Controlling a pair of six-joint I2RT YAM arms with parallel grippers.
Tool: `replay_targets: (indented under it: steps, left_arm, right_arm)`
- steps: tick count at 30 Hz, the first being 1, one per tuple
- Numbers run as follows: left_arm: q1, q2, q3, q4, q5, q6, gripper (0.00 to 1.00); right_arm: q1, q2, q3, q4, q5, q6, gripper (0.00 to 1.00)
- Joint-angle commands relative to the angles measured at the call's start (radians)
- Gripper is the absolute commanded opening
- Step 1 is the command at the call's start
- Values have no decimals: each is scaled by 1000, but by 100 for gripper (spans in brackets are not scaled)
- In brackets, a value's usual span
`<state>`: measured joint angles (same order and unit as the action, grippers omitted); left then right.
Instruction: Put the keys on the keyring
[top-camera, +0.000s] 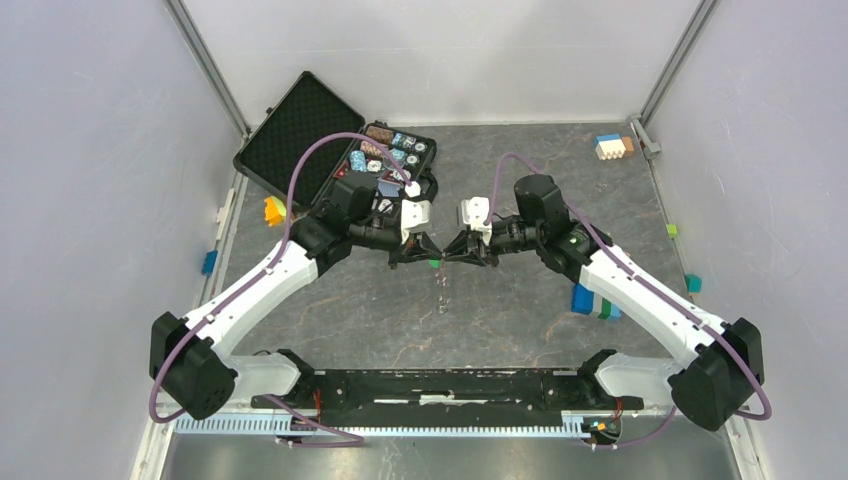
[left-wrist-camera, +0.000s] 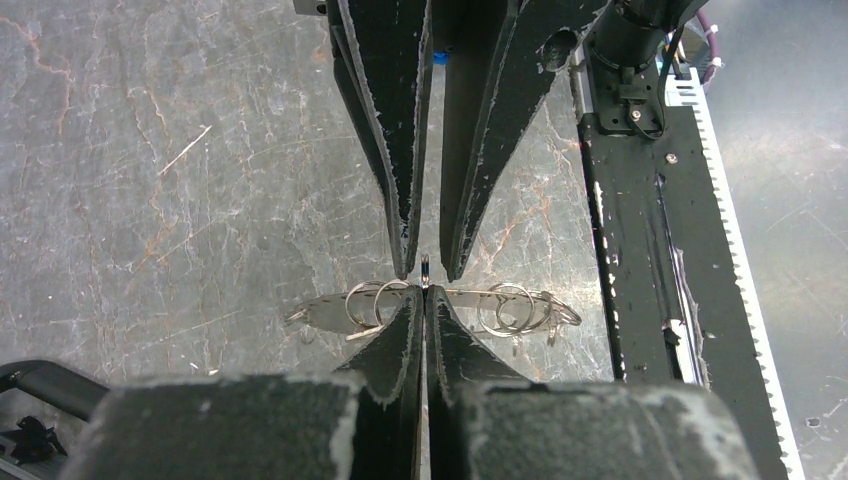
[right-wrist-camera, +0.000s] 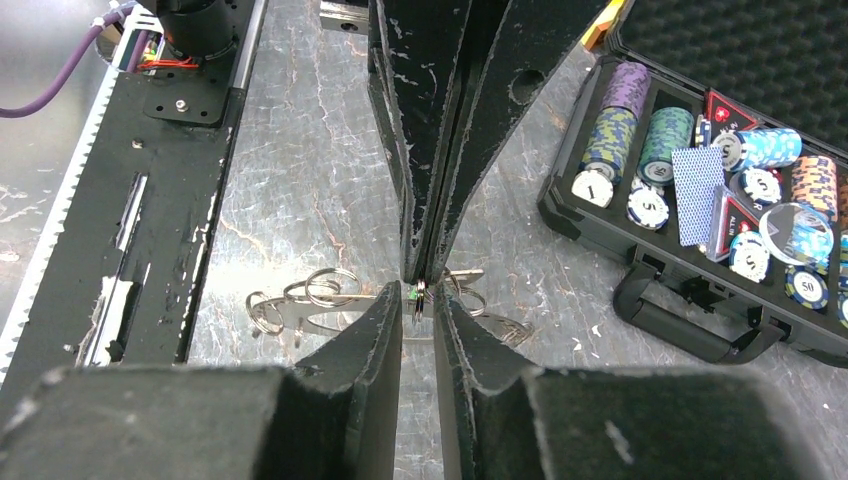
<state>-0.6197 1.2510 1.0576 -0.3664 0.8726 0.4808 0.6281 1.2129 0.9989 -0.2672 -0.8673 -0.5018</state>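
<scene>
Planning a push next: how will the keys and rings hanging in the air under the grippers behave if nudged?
The keys hang in the air above the table, so they would probably swing rather than slide. The rings look loosely linked to them, so the bunch likely sways and splays, floppy not stiff.

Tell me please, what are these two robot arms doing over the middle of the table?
Above the grey marbled table, the left gripper is shut on a tiny metal key with a green head. The right gripper meets it tip to tip, narrowly open around that same key, not clearly gripping it. Below them, a cluster of grey metal keys and thin metal rings hangs in the air.
</scene>
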Motion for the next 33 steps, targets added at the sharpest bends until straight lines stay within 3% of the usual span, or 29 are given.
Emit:
replay_targets:
  steps: [1, 9, 13, 19, 24, 33]
  left_arm:
    - [-9, -14, 45, 17, 15, 31, 2]
    - [-9, -15, 42, 18, 17, 31, 2]
    - [-10, -14, 41, 18, 19, 31, 2]
    - [-10, -19, 23, 48, 24, 12, 2]
    - [-8, -19, 4, 93, 38, -12, 25]
    - [20, -21, -85, 225, 85, -18, 31]
  right_arm:
    - [6, 11, 4, 32, -14, 9, 23]
    - [9, 17, 3, 32, -12, 9, 22]
    - [10, 15, 5, 36, -12, 7, 2]
    - [11, -20, -8, 101, -4, 38, 0]
    - [6, -24, 24, 118, -13, 83, 0]
    - [-17, -35, 40, 153, -41, 141, 0]
